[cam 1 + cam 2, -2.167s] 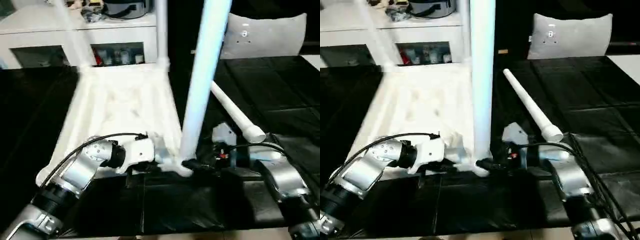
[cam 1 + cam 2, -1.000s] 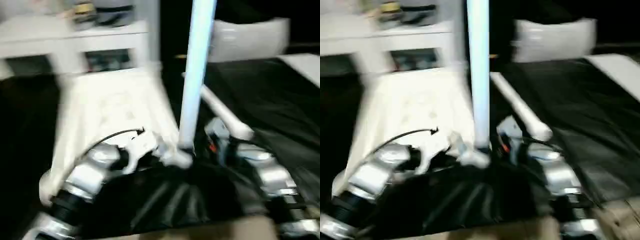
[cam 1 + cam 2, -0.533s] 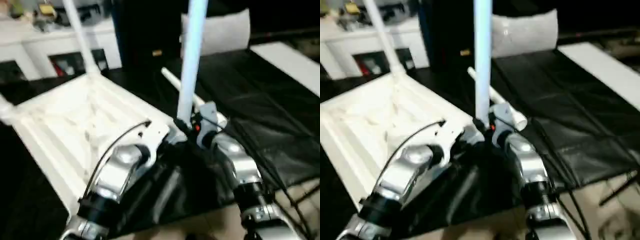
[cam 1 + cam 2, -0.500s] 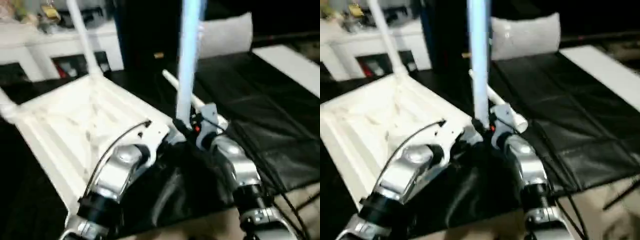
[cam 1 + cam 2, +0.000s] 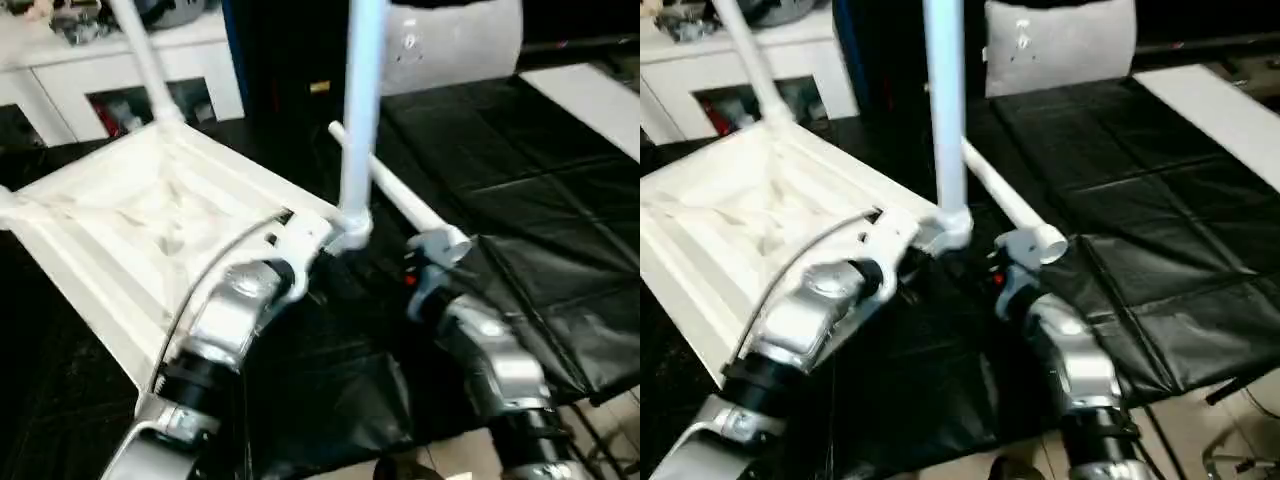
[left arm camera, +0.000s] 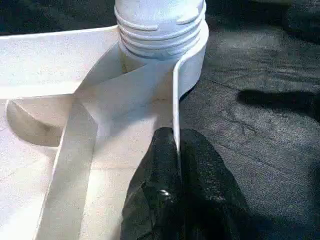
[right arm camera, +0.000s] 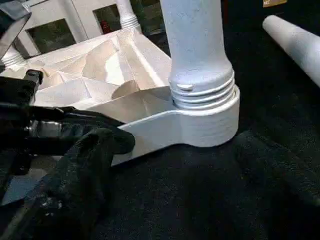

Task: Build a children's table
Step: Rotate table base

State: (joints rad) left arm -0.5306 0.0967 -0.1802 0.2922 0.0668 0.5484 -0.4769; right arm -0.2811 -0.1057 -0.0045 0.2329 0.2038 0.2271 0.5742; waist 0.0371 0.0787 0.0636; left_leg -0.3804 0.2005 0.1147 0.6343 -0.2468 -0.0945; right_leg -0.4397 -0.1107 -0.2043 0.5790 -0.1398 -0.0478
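From the head views, the white tabletop (image 5: 150,230) lies upside down on the black mat (image 5: 1120,200), and a leg (image 5: 362,110) stands up in its right corner. A loose leg (image 5: 1005,205) lies beside the right gripper (image 5: 415,285), which looks spread, though it is hard to see. In the left wrist view, the left gripper (image 6: 176,150) pinches the tabletop's rim, just below the socket (image 6: 165,35).

We see 2 silver forearms (image 5: 235,315) with black wrist collars, a black cable along the left, and matte black fingers (image 6: 172,200).
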